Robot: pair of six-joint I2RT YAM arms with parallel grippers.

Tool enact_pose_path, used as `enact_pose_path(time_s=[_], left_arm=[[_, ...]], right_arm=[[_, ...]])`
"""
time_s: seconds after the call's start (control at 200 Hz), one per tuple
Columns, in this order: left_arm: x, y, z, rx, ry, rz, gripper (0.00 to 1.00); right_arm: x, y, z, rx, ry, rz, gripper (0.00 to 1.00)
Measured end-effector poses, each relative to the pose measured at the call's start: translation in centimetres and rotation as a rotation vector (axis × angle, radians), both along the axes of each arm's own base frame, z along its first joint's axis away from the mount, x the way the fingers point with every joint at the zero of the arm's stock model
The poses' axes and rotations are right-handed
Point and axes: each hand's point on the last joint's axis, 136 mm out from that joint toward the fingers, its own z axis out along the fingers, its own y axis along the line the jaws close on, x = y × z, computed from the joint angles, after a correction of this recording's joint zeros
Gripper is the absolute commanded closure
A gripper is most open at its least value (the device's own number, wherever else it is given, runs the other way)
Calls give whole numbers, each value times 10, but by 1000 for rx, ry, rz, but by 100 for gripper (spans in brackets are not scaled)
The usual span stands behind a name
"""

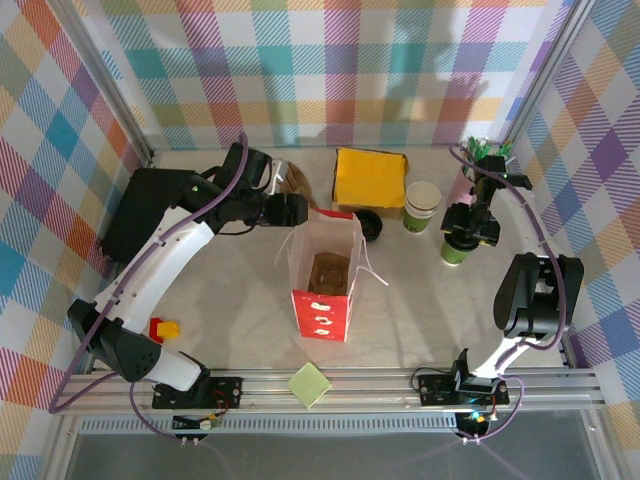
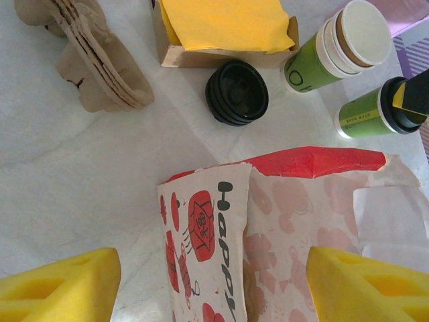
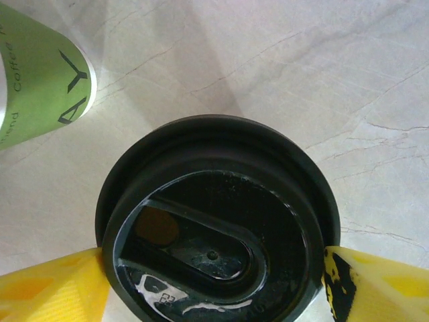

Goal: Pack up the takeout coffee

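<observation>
The takeout coffee (image 1: pixel 457 250), a small green cup with a black lid (image 3: pixel 214 228), stands upright on the table at the right. My right gripper (image 1: pixel 461 236) comes down over it, and both yellow fingers (image 3: pixel 47 288) press against the lid's rim. From the left wrist the cup (image 2: pixel 365 113) shows beyond the bag. The red paper bag (image 1: pixel 325 290) stands open in the middle with something brown inside. My left gripper (image 1: pixel 298 212) is open at the bag's far left corner, with the bag's wall (image 2: pixel 201 235) between its spread yellow fingers (image 2: pixel 60 285).
A stack of lidless green cups (image 1: pixel 421 205) stands just left of the coffee. Behind the bag are a box of yellow napkins (image 1: pixel 370 180), stacked black lids (image 1: pixel 370 225) and brown cup carriers (image 2: pixel 100 60). A pink pen cup (image 1: pixel 478 165) stands at the far right, and a green pad (image 1: pixel 309 384) lies near the front.
</observation>
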Motion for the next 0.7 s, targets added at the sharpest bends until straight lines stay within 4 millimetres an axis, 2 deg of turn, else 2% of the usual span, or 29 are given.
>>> enact_pose_path(time_s=[0.275,0.475,0.7], left_arm=[[-1,0,-2,1,7,2,27],[-1,-1,-2,-4,10,-3,28],[-3,-2,-2,-11,15,-10,28]], right_arm=[[-1,-3,-1,1,14,-8,21],[9,-6,0,-3,10,2,17],[13,-6,-1,-4,11,5,18]])
